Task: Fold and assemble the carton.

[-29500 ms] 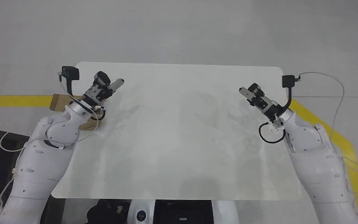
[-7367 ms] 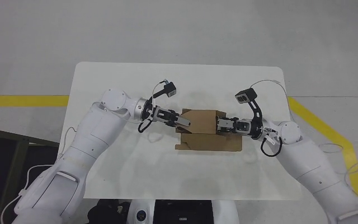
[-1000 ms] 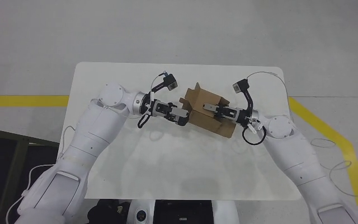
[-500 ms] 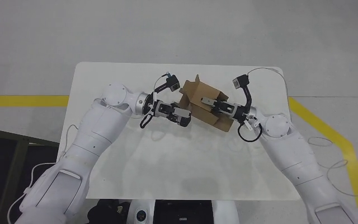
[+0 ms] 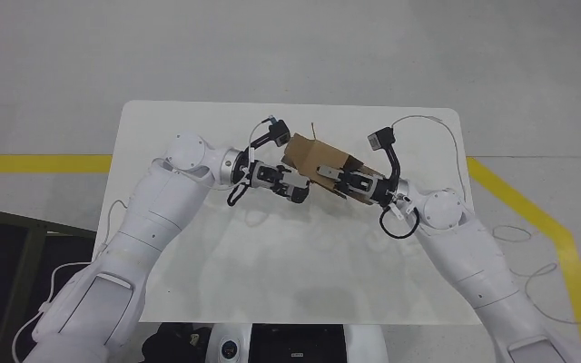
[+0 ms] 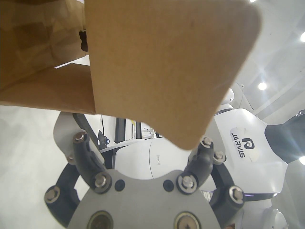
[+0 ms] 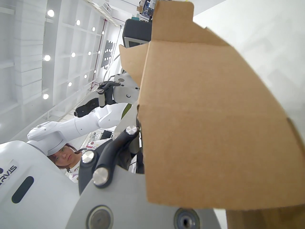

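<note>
One carton between left end effector and right end effector.

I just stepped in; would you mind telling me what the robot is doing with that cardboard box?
The robot is assembling a brown carton over the white table. Its two arms meet at the carton, the left gripper at one end and the right gripper at the other, with the carton tilted between them. It is opened into a box shape, but an end flap sticks out loose on the left gripper's side, so that end is not yet closed.
</note>
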You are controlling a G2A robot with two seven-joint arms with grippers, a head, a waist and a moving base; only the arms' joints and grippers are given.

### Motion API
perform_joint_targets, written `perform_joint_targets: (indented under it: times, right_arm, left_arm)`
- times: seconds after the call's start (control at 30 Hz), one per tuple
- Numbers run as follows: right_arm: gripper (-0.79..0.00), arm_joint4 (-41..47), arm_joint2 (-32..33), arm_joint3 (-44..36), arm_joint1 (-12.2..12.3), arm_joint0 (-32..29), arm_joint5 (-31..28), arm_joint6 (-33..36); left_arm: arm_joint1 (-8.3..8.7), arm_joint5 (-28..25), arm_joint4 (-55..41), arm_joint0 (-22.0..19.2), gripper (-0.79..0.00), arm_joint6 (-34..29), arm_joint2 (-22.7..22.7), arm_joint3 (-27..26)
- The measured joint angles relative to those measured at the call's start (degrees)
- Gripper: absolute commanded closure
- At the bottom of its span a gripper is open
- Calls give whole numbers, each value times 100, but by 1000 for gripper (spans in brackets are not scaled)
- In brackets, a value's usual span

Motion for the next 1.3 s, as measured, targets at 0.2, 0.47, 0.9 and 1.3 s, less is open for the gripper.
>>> perform_joint_targets:
  times: [0.2,0.47,0.9,1.3]
  right_arm:
    - [0,-62,-24,-41,-32,-20,56,3]
    - [0,-133,-15,-37,-76,7,86,-31]
    - [0,-103,202,188,-70,62,-112,362]
    - [0,971,550,636,65,194,-239,2473]
  left_arm:
    - [22,5,1,26,-785,-5,-61,-12]
    - [64,21,2,85,-785,-21,-164,-92]
    - [125,53,-12,175,-785,-53,-315,-170]
    - [330,-165,305,355,-785,163,-874,-344]
